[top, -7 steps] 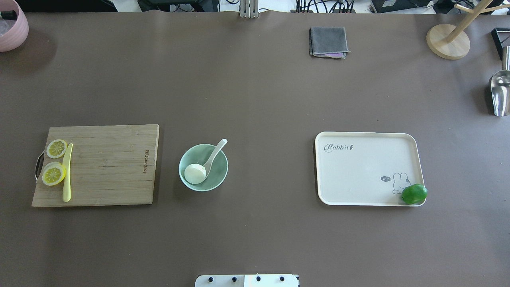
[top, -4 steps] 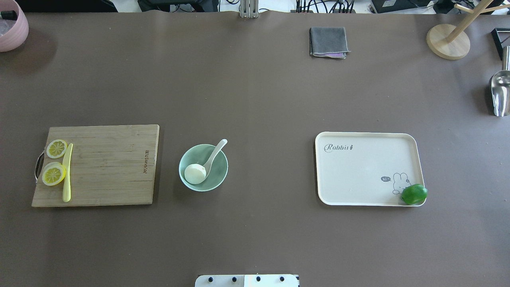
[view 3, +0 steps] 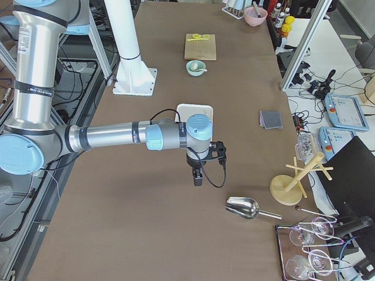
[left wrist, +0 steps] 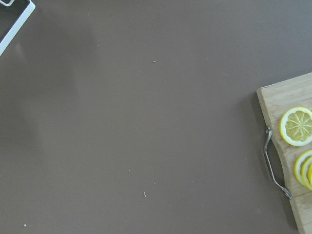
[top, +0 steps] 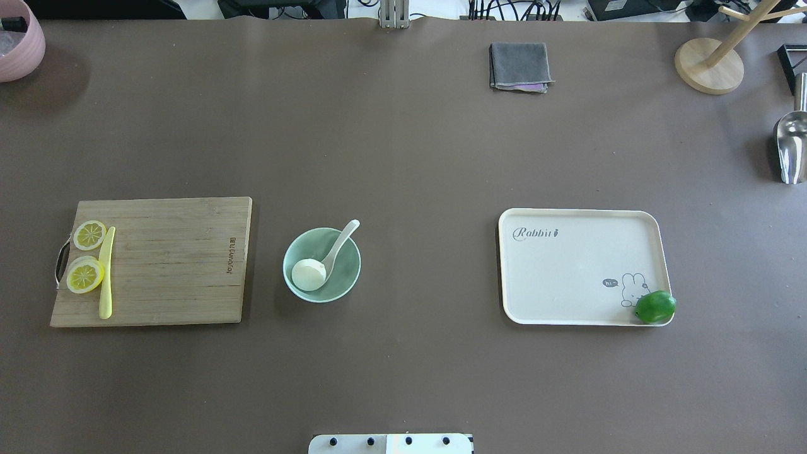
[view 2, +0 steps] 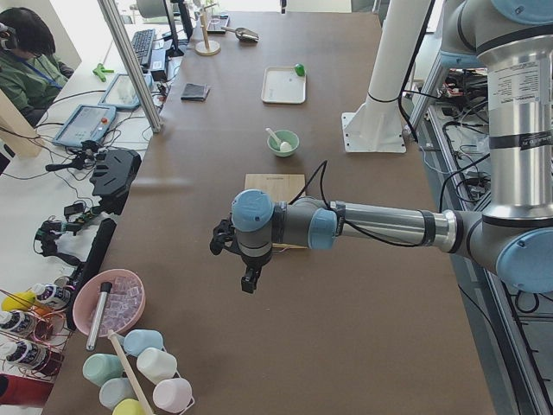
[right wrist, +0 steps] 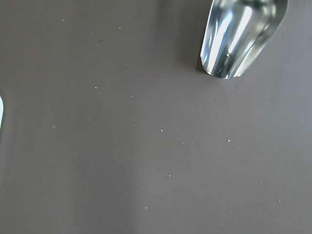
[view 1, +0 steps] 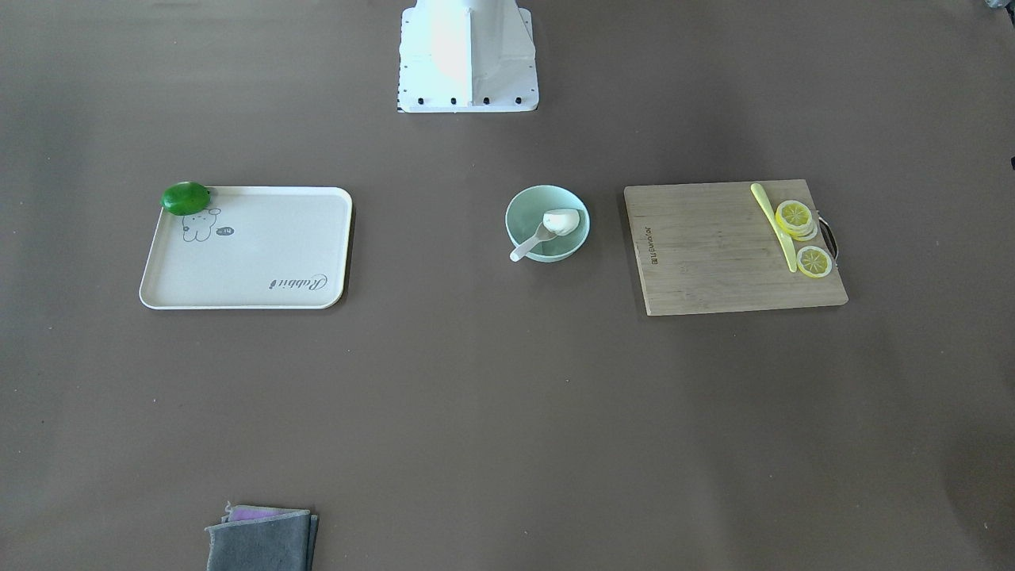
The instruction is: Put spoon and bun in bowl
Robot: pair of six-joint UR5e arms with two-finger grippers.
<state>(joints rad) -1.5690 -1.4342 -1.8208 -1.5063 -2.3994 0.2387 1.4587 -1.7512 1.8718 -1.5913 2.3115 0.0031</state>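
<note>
The pale mint-green bowl stands on the table between the cutting board and the tray; it also shows in the front view. The white spoon lies in it with its handle over the rim. The white bun sits inside the bowl at the spoon's scoop end. My left gripper hangs above the table, off the board's outer end. My right gripper hangs above the table beyond the tray. Both show only in the side views, so I cannot tell whether they are open or shut.
A wooden cutting board carries lemon slices and a yellow-green knife. A cream tray has a green lime on its corner. A grey cloth, a metal scoop and a wooden rack base lie further out.
</note>
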